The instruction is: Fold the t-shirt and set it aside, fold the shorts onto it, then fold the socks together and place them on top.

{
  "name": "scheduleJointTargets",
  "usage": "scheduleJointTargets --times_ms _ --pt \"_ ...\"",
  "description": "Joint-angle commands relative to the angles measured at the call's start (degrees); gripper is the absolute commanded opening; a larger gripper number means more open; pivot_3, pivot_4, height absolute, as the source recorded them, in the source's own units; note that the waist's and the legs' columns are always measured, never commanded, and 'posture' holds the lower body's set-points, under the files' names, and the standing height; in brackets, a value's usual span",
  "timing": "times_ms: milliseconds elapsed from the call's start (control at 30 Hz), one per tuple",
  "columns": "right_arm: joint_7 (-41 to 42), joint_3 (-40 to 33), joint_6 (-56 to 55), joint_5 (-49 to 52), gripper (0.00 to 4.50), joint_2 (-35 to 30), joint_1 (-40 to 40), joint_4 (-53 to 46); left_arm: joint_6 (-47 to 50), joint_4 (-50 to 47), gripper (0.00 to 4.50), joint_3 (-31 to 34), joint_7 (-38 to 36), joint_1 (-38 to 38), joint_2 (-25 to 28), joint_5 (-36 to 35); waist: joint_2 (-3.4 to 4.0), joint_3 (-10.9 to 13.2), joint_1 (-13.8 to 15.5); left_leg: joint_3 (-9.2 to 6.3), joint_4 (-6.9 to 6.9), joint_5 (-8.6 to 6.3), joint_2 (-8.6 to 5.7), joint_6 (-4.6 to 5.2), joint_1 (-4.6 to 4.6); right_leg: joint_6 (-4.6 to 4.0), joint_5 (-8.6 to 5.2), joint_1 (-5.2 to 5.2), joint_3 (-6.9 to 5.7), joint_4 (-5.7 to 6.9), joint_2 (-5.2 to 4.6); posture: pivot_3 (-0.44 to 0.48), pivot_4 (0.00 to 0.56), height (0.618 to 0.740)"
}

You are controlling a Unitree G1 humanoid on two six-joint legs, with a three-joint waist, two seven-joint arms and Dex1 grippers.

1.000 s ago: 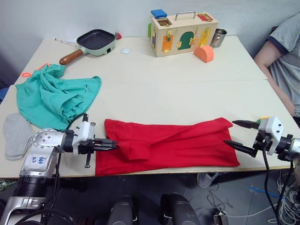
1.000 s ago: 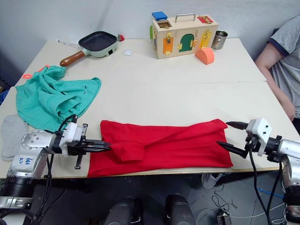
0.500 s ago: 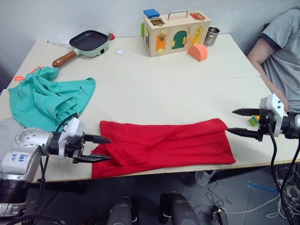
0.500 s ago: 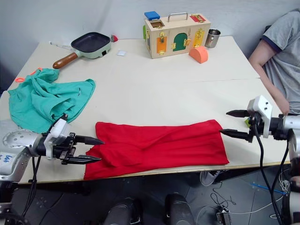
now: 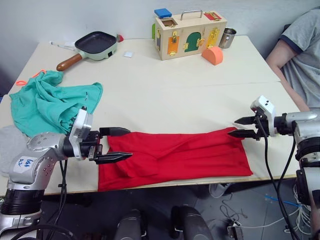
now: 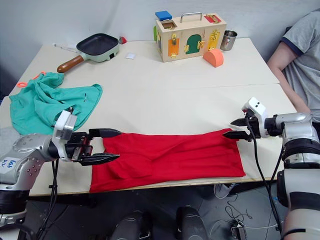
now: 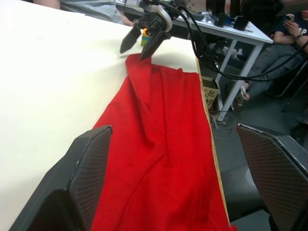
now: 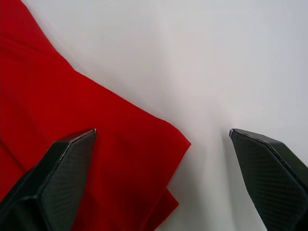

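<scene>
I see the desk (image 5: 165,90) cut off at the left edge, where the socks (image 5: 7,145) are only partly in view. The shorts (image 5: 47,102) lie crumpled at left. The t-shirt (image 5: 175,157) lies folded along the near edge, its long axis left to right. My left gripper (image 5: 117,145) reaches level over its left end, fingers wide apart, empty. My right gripper (image 5: 239,127) hovers at its far right corner, fingers apart, empty.

Even, bright overhead light; soft shadows under the wooden box (image 5: 192,34); right wrist view washed pale; gripper fingers sharp.
</scene>
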Motion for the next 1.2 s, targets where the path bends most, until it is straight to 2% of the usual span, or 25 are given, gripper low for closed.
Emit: scheduleJointTargets --times_ms 33,333,567,800,933,1200 --pt "0.9 -0.4 -0.6 -0.7 3.26 -0.1 -1.9 1.1 -0.8 -2.6 4.37 0.8 0.7 1.1 0.2 -0.2 0.0 0.0 0.0 0.0 -0.01 0.0 0.0 0.0 0.0 0.0 0.0 0.0 0.0 -0.01 0.0 0.0 0.15 0.74" --pt "3.5 -2.0 -2.2 -0.4 0.04 -0.8 -1.7 0.0 -2.4 -2.3 4.37 -0.4 0.8 1.4 -0.2 1.4 0.0 0.0 0.0 0.0 -0.05 0.01 0.0 -0.02 0.06 0.0 0.0 0.05 0.01 -0.05 0.01 0.0 0.15 0.74" --pt "9.6 -6.5 -2.2 5.0 0.04 -4.8 4.7 -10.0 -4.4 -1.6 4.37 -2.6 0.5 1.8 -1.3 3.3 0.01 0.0 0.2 -0.01 -0.14 0.01 0.01 -0.02 0.18 0.0 0.0 0.18 -0.01 -0.17 0.03 0.0 0.15 0.74" --pt "8.2 -12.8 -0.6 12.3 0.04 -7.3 17.3 -24.6 -5.6 0.2 4.37 -3.7 0.1 1.8 -1.8 4.1 0.01 0.0 0.2 -0.06 -0.16 0.0 0.01 -0.02 0.3 0.02 0.01 0.35 -0.04 -0.26 0.02 0.0 0.15 0.74" --pt "7.8 -15.3 -5.1 14.2 0.04 -7.4 25.0 -31.1 -6.0 1.4 4.37 -4.3 -0.5 1.4 -1.9 4.6 0.01 0.0 0.2 -0.04 -0.2 0.0 0.02 -0.02 0.33 0.02 0.01 0.36 -0.04 -0.26 0.03 0.0 0.15 0.74" --pt "5.9 -16.9 -13.3 15.0 0.04 -6.2 32.0 -33.1 -6.2 2.7 4.37 -4.5 -1.2 1.1 -1.7 5.0 0.01 0.0 0.2 -0.03 -0.21 0.0 0.01 -0.02 0.38 0.03 0.01 0.4 -0.04 -0.28 0.03 0.0 0.15 0.74"
